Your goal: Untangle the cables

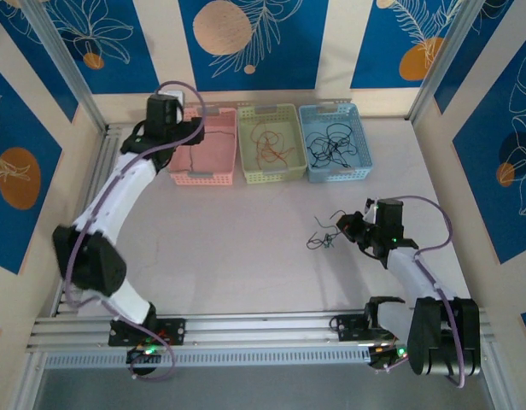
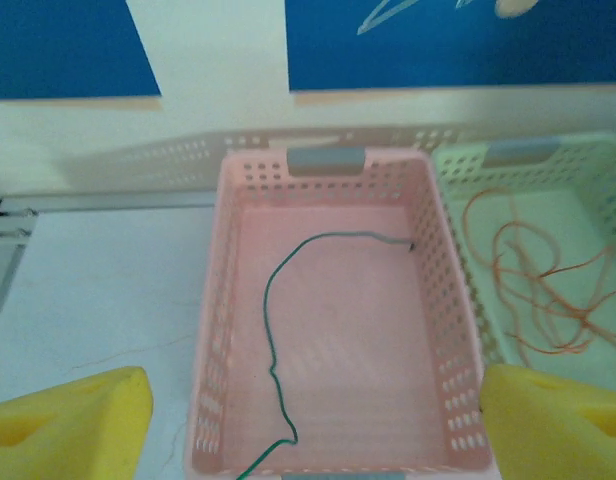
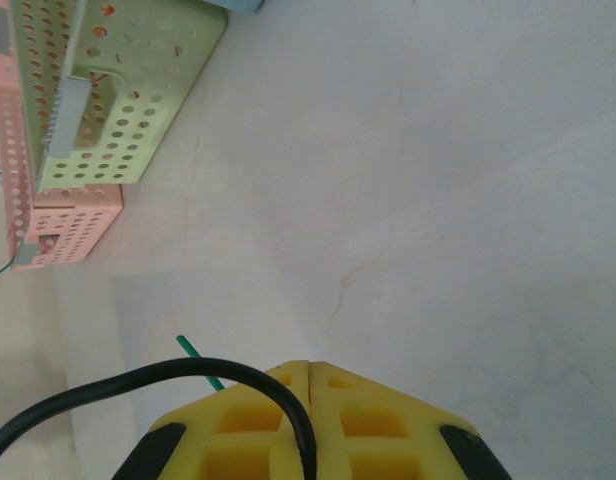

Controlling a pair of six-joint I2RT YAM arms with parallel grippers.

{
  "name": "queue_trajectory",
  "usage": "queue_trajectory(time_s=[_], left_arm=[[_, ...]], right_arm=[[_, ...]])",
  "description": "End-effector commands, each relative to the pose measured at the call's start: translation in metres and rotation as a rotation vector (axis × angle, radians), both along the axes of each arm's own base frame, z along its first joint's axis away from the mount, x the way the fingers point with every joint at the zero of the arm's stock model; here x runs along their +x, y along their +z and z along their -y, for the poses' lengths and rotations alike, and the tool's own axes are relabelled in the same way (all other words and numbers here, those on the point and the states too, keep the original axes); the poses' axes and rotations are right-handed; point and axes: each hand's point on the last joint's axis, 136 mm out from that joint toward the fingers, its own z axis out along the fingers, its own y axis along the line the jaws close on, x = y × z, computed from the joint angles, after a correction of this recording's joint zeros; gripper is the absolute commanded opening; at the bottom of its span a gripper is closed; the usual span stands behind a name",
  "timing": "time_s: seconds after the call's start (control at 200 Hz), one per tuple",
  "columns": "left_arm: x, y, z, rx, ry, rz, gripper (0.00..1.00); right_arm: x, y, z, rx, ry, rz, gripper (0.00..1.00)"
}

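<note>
My left gripper stands open, empty, over the pink basket; right gripper grips a black cable. A fast pull may tighten the tangle.

right gripper — clamped on black cable | green cable beside

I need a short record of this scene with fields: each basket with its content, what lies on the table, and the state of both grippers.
pink basket: one green cable inside
green basket: orange cables inside
blue basket: black cables inside
table: a small tangle of dark cables lies on its right half
left gripper: open, empty, above the pink basket
right gripper: shut on a black cable, low over the table
</note>
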Motion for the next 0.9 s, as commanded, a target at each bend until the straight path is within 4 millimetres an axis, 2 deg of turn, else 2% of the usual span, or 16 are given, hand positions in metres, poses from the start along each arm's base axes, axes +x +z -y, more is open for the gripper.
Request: queue_trajectory(time_s=[0.0,0.105,0.225,0.41,0.53,0.59,0.71,0.895], left_arm=[[-0.032,-0.008,0.005,-0.063,-0.047,-0.033,0.86],[-0.065,-0.012,0.015,-0.145,-0.124,-0.058,0.85],[-0.106,-0.029,0.046,-0.267,-0.277,-0.1,0.82],[-0.179,-0.069,0.119,-0.355,-0.582,-0.195,0.78],[-0.219,-0.086,0.164,-0.401,-0.761,-0.239,0.76],[-0.23,-0.092,0.18,-0.423,-0.813,-0.253,0.77],[-0.239,-0.102,0.206,-0.513,-0.855,-0.308,0.74],[-0.251,-0.117,0.231,-0.608,-0.826,-0.393,0.72]], right_arm=[[0.002,0.013,-0.008,0.007,0.044,0.064,0.0],[0.003,0.02,-0.013,0.02,0.066,0.094,0.0],[0.002,0.031,-0.026,0.057,0.116,0.142,0.0],[-0.003,0.052,-0.056,0.163,0.247,0.195,0.0],[-0.01,0.067,-0.084,0.178,0.371,0.234,0.0],[-0.015,0.073,-0.098,0.167,0.436,0.271,0.0],[-0.029,0.078,-0.127,0.107,0.574,0.339,0.0],[-0.042,0.075,-0.15,0.036,0.672,0.404,0.0]])
